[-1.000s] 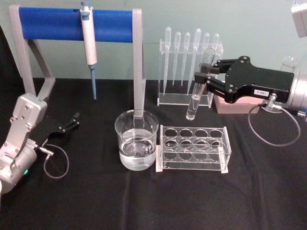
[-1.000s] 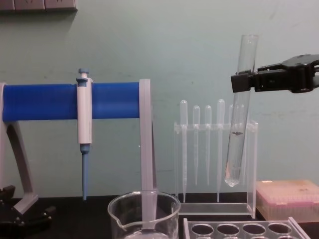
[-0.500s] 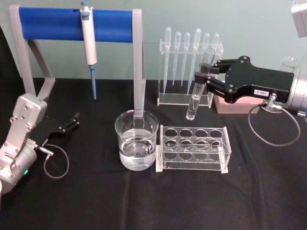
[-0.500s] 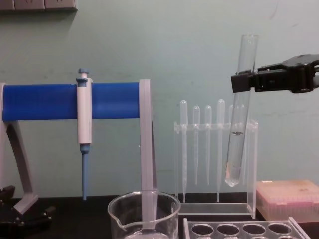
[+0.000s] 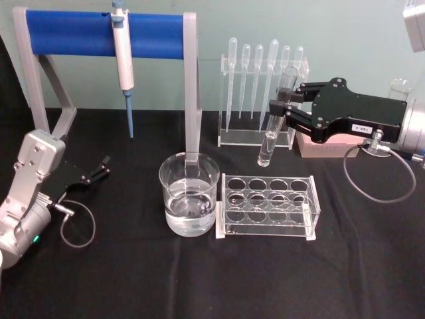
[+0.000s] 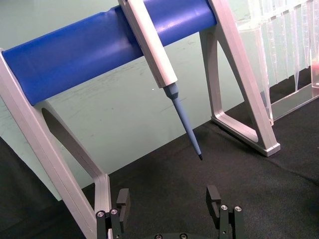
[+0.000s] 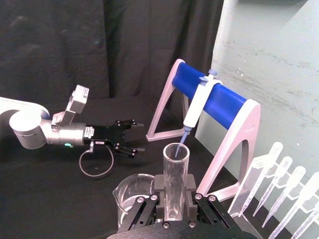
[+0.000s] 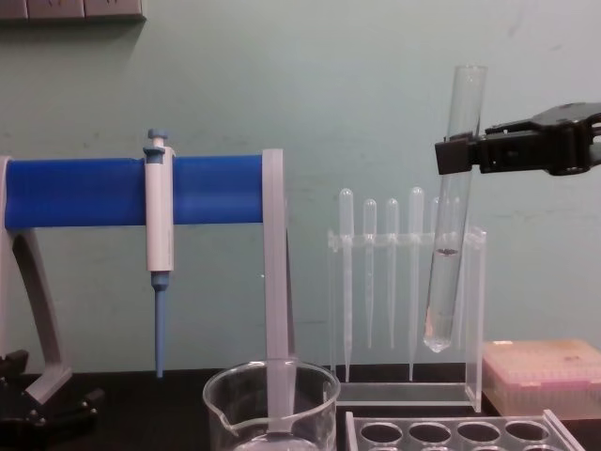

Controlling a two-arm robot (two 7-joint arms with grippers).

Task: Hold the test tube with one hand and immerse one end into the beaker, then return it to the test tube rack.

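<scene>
Black cloth covered your tabletop (image 5: 199,286), with a pale green wall behind it. Well to the left of the beaker (image 5: 189,194), your left pincer (image 5: 101,167) lay low over the cloth, its fingers spread apart and holding nothing. Just right of the beaker stood the clear test tube rack (image 5: 267,206). Farther right of the beaker, behind it and higher, your right pincer (image 5: 281,106) was clamped on the test tube (image 5: 271,136). The tube hung slightly tilted in the air, rounded end down, a little liquid inside, well apart from the beaker.
</scene>
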